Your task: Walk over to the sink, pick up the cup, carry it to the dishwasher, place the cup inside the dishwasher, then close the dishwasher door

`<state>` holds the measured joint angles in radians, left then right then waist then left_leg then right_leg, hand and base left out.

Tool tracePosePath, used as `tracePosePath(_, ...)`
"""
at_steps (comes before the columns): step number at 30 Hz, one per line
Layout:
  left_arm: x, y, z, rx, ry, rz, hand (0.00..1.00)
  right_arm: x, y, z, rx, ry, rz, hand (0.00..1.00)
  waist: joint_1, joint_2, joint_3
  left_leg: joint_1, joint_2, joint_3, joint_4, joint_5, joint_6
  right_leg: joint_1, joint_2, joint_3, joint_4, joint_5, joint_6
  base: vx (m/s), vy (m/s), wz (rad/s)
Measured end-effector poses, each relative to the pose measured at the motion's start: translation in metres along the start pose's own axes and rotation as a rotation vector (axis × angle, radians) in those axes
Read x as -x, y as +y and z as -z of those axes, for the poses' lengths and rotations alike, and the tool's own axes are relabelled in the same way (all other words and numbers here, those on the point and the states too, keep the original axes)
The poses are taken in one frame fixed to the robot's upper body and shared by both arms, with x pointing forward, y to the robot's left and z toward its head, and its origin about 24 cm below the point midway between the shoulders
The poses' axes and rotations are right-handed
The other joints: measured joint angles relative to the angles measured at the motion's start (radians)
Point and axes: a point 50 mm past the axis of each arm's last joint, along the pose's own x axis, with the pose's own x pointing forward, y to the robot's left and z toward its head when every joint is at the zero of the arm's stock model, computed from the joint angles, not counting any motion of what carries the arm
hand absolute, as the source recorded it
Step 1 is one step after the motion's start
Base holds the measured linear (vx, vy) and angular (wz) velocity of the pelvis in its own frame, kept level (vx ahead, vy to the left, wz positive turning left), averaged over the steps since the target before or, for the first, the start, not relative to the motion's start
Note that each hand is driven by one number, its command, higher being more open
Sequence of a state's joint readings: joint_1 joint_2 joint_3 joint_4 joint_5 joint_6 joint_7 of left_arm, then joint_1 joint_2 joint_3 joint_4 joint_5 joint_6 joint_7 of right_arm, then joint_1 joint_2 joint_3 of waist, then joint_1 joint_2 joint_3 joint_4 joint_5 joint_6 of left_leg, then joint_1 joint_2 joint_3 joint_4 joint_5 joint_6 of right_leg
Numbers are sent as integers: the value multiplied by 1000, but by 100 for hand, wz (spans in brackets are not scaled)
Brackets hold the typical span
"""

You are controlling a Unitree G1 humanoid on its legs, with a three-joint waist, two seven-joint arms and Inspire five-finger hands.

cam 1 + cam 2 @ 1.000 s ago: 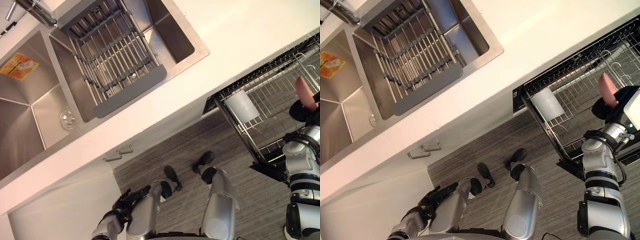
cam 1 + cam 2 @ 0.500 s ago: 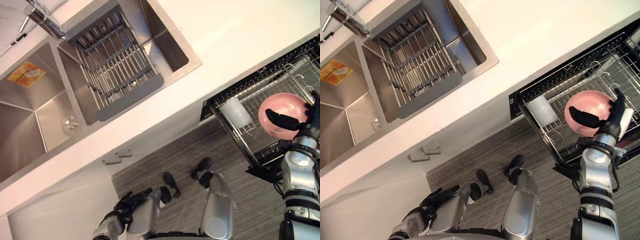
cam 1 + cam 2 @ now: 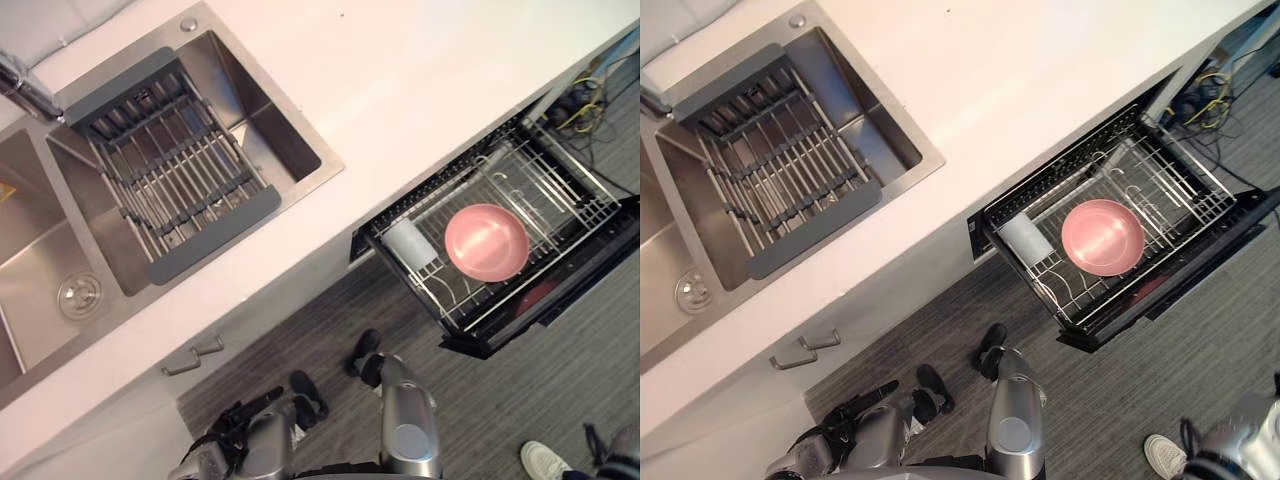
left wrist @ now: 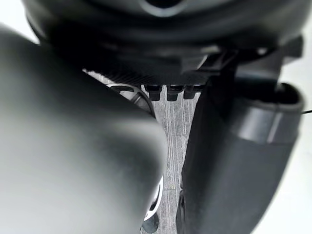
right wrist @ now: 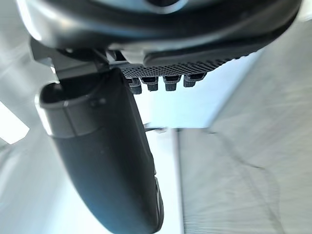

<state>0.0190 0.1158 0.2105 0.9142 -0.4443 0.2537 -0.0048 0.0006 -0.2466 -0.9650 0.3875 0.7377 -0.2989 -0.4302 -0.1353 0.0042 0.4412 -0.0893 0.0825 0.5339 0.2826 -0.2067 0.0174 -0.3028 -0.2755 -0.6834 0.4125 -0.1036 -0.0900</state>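
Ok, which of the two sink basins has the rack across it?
The basin nearer the dishwasher: a grey slatted rack spans it. The other basin, farther from the dishwasher, is uncovered, its round drain showing.

In the pulled-out dishwasher rack (image 3: 560, 195), a pink bowl (image 3: 487, 242) takes the middle and a white cup (image 3: 410, 243) lies at the sink-side end. The wire floor at the rack's other end is free.

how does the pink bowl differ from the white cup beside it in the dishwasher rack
The pink bowl is wide and shallow; the white cup is narrow and cylindrical. The bowl sits opening up, while the cup appears to lie on its side. The bowl is clearly broader than the cup. Both rest in the pulled-out dishwasher rack.
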Motion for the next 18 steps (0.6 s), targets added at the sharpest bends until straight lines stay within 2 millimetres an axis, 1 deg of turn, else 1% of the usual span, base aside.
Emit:
tracePosePath(1, 0, 1, 1, 9, 0, -3, 100, 9, -10, 23, -75, 128, -11, 100, 0, 1, -1, 5, 0, 0, -8, 2, 1, 6, 7, -2, -14, 2, 3, 0, 0, 0)
tracePosePath(2, 0, 1, 1, 9, -3, -4, 100, 15, -12, 36, -110, 194, -23, 100, 0, 1, -1, 7, 0, 0, -12, 5, 1, 8, 8, -3, -18, 3, 3, 0, 0, 0)
tracePosePath(3, 0, 0, 2, 11, -9, -3, 100, 30, -11, 60, -145, 313, -62, 100, 2, 7, -4, 8, -1, 0, -22, 10, 1, 9, 10, -7, -24, 4, 4, 4, -5, 5)
tracePosePath(4, 0, -3, 5, 15, -10, 4, 100, 47, -5, 80, -142, 411, -131, 100, 10, 19, -11, 8, -3, -1, -33, 17, 0, 10, 11, -13, -30, 5, 3, 12, -8, 8)
tracePosePath(6, -1, -7, 7, 17, -15, 13, 100, 68, 9, 99, -125, 513, -254, 100, 27, 38, -22, 8, -6, -6, -45, 26, -2, 11, 11, -22, -34, 5, 3, 23, -17, 15)
tracePosePath(7, -1, -9, 10, 18, -19, 19, 100, 82, 23, 108, -134, 562, -351, 100, 42, 51, -29, 8, -9, -16, -54, 35, -7, 15, 8, -32, -34, 5, 2, 26, -19, 31)
tracePosePath(8, -1, -10, 11, 25, -21, 22, 100, 92, 35, 114, -129, 598, -428, 100, 48, 57, -32, 10, -12, -29, -59, 41, -7, 24, 3, -46, -32, 6, -1, 19, -11, 41)
tracePosePath(9, -1, -10, 11, 42, -31, 30, 100, 92, 36, 115, -113, 589, -435, 100, 62, 57, -33, 12, -16, -40, -67, 47, -7, 33, -5, -61, -27, 2, 0, 8, -3, 39)
tracePosePath(11, 0, -8, 12, 61, -36, 38, 100, 93, 36, 114, -108, 589, -464, 100, 69, 57, -32, 10, -23, -61, -69, 51, -4, 39, -22, -80, -14, -5, 4, -3, 18, 33)
tracePosePath(14, 1, -3, 15, 62, -39, 38, 100, 91, 49, 112, -99, 577, -529, 100, 72, 57, -32, 6, -39, -77, -69, 52, 0, 40, -50, -92, 8, -9, 8, -12, 55, 22)
tracePosePath(17, 1, -2, 13, 66, -45, 50, 100, 92, 56, 111, -85, 593, -596, 100, 87, 59, -32, -2, -55, -101, -70, 57, 7, 41, -74, -110, 23, -12, 13, -6, 62, 27)
tracePosePath(18, 1, -2, 14, 67, -45, 56, 100, 91, 63, 110, -83, 595, -619, 100, 92, 62, -31, -6, -63, -121, -73, 62, 15, 49, -89, -129, 31, -15, 17, 4, 49, 39)
